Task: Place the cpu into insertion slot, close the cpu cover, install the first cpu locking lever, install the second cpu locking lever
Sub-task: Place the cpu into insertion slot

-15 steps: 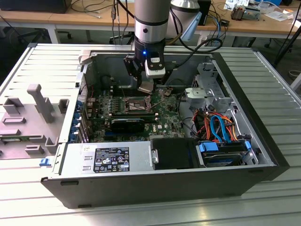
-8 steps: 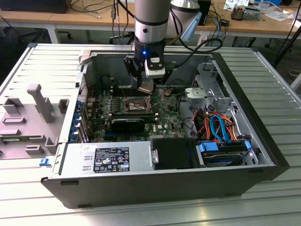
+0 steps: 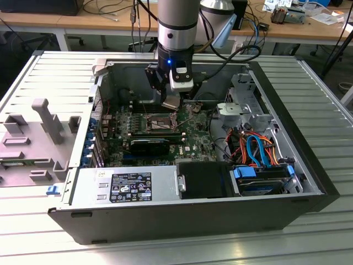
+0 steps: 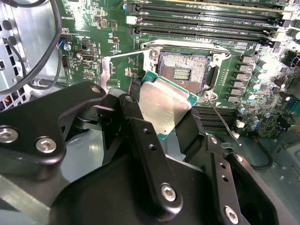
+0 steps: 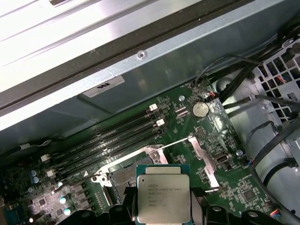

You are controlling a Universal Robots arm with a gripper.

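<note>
Above one open socket [image 4: 183, 72], fingers [image 4: 143, 140] clamp one cpu [image 4: 164, 105]; two locking levers [image 4: 224, 121] unlatched.

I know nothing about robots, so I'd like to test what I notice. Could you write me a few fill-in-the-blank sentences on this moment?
The claw is shut on the ___. The insertion slot is ___, with no chip in it. The cpu cover is not shut but ___.
Missing words: cpu; empty; open.

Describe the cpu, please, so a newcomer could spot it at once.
Inside the open computer case, find the green motherboard. The gripper holds the cpu near the open socket: a flat dull-silver square edged in green, unlike the socket's pin grid.
</note>
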